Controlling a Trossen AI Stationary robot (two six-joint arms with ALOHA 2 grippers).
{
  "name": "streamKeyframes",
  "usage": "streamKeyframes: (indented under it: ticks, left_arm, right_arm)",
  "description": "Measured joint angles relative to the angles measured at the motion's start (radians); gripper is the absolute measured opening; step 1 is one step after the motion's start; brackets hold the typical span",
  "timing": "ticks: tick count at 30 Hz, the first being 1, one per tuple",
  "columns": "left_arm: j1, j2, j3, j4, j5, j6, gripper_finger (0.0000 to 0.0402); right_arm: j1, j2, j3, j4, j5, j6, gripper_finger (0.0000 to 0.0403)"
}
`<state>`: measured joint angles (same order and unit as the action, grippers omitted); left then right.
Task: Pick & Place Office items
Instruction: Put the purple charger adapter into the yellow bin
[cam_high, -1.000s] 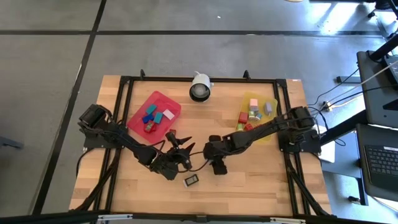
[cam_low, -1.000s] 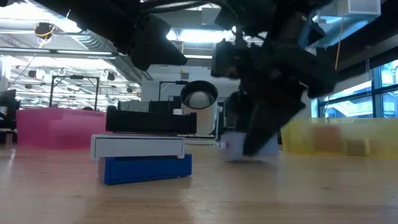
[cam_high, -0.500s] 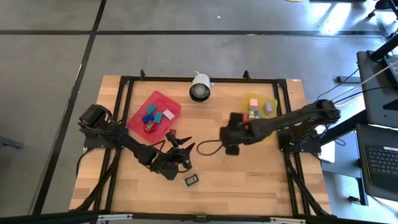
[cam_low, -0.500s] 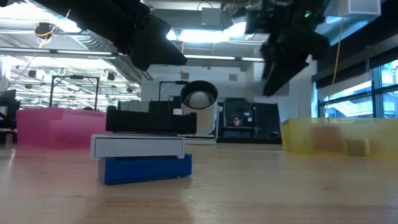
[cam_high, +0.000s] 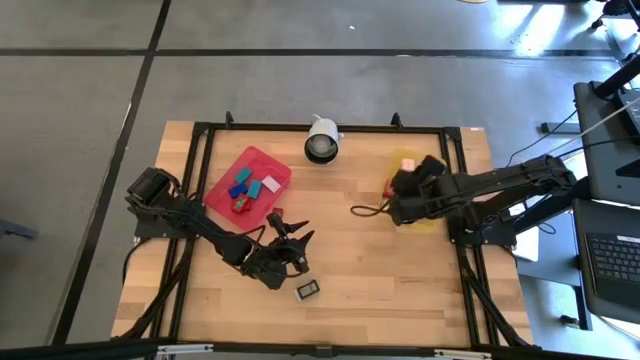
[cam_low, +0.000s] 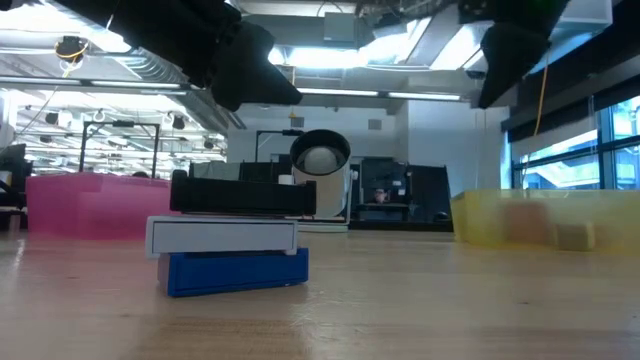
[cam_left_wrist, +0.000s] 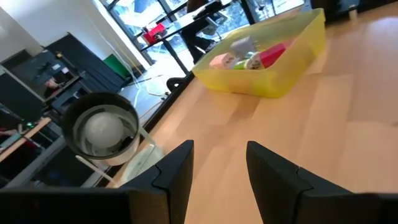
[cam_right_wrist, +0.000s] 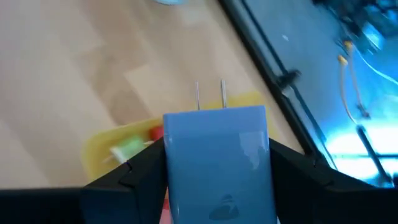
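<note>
My right gripper (cam_high: 400, 195) hangs raised over the near-left part of the yellow tray (cam_high: 437, 168), shut on a light-blue plug block (cam_right_wrist: 214, 155) with two metal prongs (cam_right_wrist: 210, 94). A thin dark cord (cam_high: 365, 209) trails from there toward the table's left. Pink, green and red pieces (cam_high: 405, 165) lie in the yellow tray. The red tray (cam_high: 262, 158) holds blue, teal, red and pale pieces. The black, white-labelled piece (cam_high: 309, 290) lies on top of a white and a blue piece near the near edge. My left gripper (cam_high: 292, 243) waits open just far-left of it. My right gripper pinches the light-blue plug block by its two opposite side faces (cam_right_wrist: 166, 163), one dark finger (cam_right_wrist: 134, 174) on each. The prongs point away past the fingertips. The block is lifted clear, above the yellow tray (cam_right_wrist: 106, 146).
A round white-and-black camera (cam_high: 322, 140) stands at the far edge between the two trays. A dark metal frame (cam_high: 200, 140) runs round the tabletop. Bare wood (cam_high: 380, 280) lies between the trays and along the near side.
My right gripper has risen from the middle of the table with the light-blue block and swung toward the right and far edges, over the yellow tray. The cord has been dragged along behind it. In the low view it has gone up partly out of the scene.
</note>
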<state>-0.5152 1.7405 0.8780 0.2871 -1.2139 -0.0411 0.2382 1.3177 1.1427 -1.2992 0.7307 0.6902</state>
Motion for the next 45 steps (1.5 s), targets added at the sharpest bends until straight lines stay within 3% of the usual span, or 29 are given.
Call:
streamKeyframes:
  ticks: [8,17,26,37,45]
  left_arm:
    - [0.0,0.0,0.0,0.0,0.038,-0.014,0.0145]
    - [0.006,0.0,0.0,0.0,0.041,-0.024,0.0145]
    - [0.041,0.0,0.0,0.008,0.047,-0.027,0.0145]
    - [0.043,0.0,0.0,0.008,0.141,-0.029,0.0145]
    - [0.038,0.0,0.0,0.008,0.143,-0.027,0.0145]
  right_arm:
    - [-0.012,-0.025,-0.128,-0.074,0.108,0.283,0.0227]
    - [-0.079,-0.025,-0.448,0.011,-0.036,0.511,0.0228]
    - [-0.085,-0.024,-0.489,0.158,-0.066,0.516,0.0228]
    - [-0.085,-0.024,-0.526,0.361,-0.074,0.535,0.0228]
    - [-0.085,-0.024,-0.544,0.384,-0.069,0.533,0.0229]
